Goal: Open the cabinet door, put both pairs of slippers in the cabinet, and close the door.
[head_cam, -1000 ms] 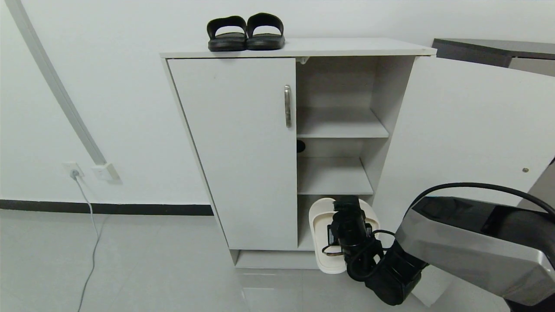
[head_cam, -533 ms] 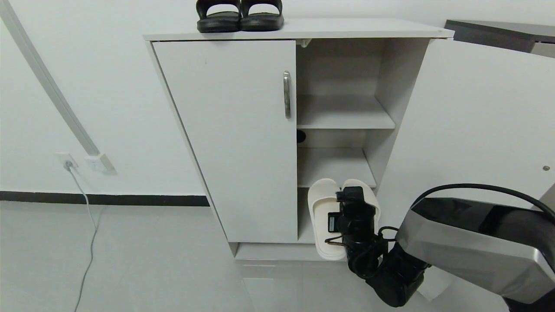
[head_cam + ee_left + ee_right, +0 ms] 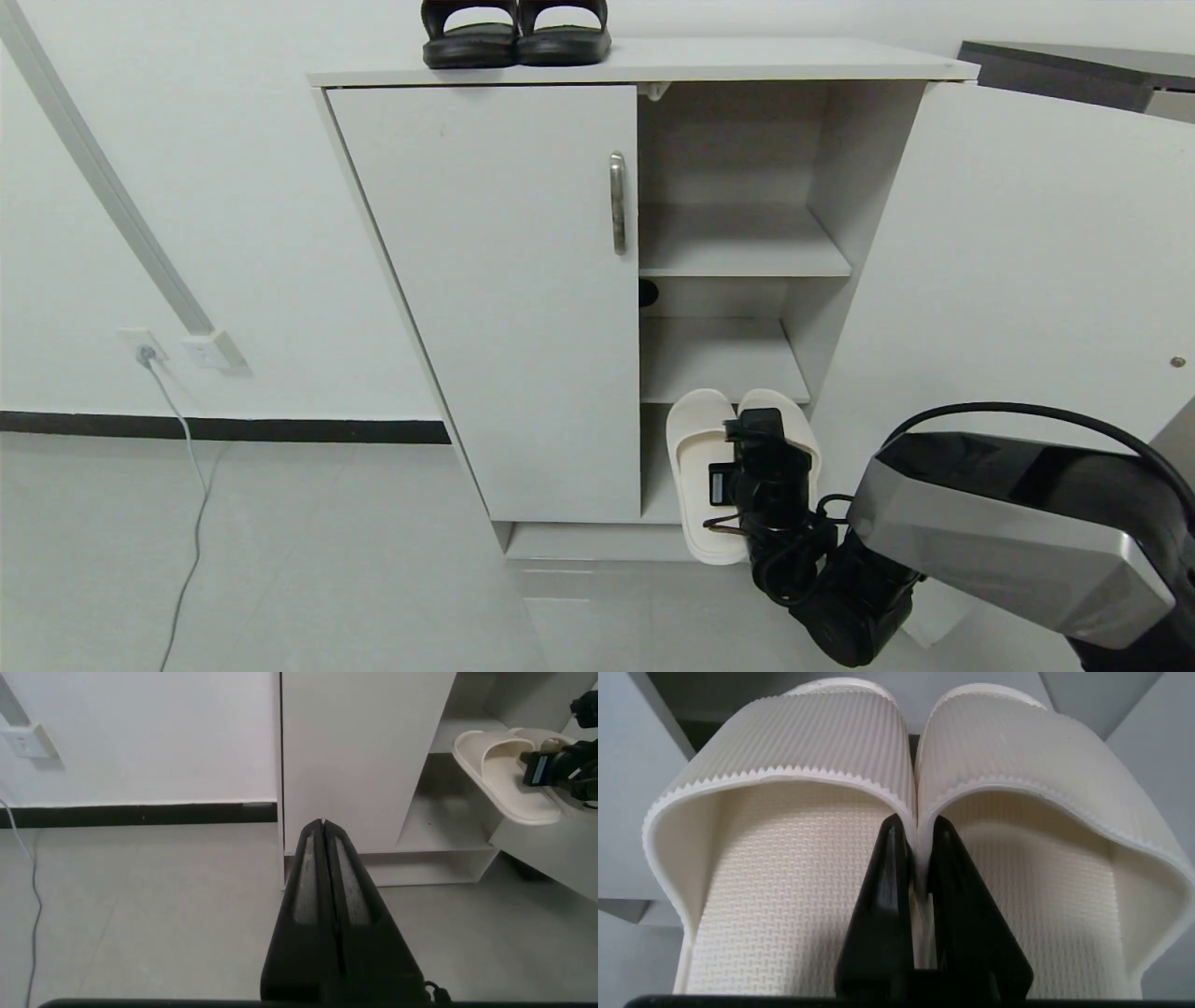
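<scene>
Right gripper pinching the white slippers by their touching inner edges.
Pair at the mouth of the cabinet bottom compartment, right door open; black slippers on top, far left; left gripper pressed together above the floor.

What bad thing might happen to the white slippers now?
The right gripper pinches the white slippers only by their inner edges, so one might slip out. Their toes are near the shelf above the bottom space and may bump it. The arm is close to the open door and might knock it.
</scene>
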